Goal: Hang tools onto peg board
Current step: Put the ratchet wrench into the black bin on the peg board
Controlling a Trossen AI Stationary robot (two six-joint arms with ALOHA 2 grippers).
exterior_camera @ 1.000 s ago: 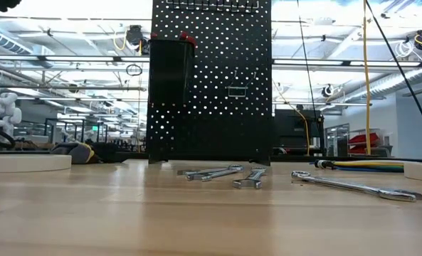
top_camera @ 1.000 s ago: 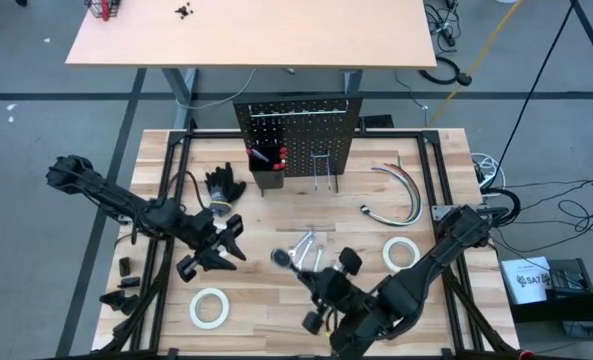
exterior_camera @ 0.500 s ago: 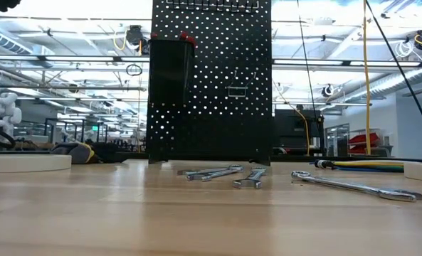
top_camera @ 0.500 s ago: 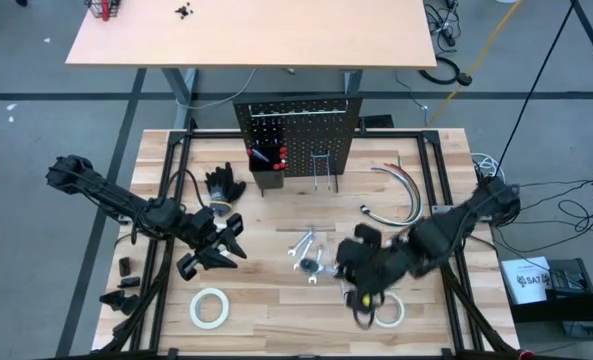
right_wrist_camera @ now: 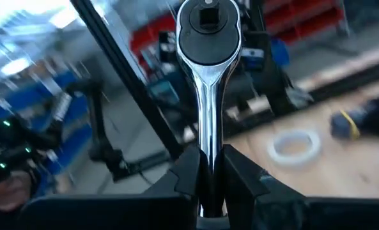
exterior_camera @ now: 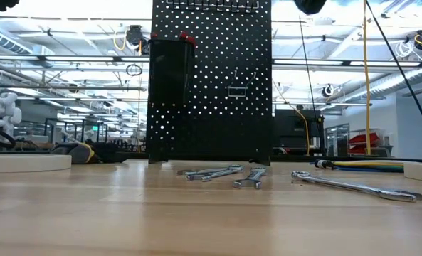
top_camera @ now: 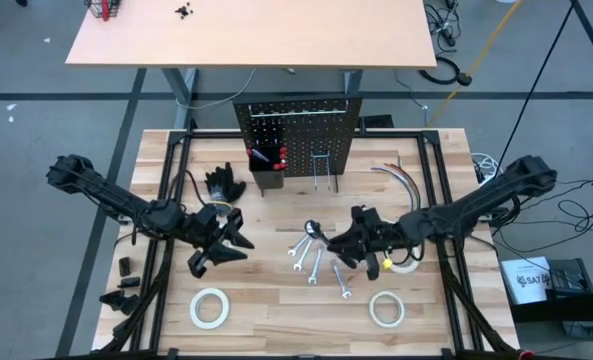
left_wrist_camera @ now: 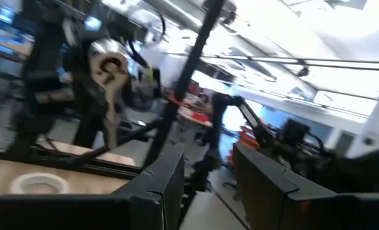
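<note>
1. High view, nearest the front edge: two white tape rolls lie flat, one at front left, one at front right.
2. Mid-table, silver wrenches lie loose and fanned.
3. Right gripper is clamped on the ratchet, its silver head sticking out past the fingers, just right of the wrenches.
4. Left gripper hovers left of the wrenches, fingers apart, holding nothing.
5. Farthest back, the peg board stands upright, screwdrivers in its black bin.
</note>
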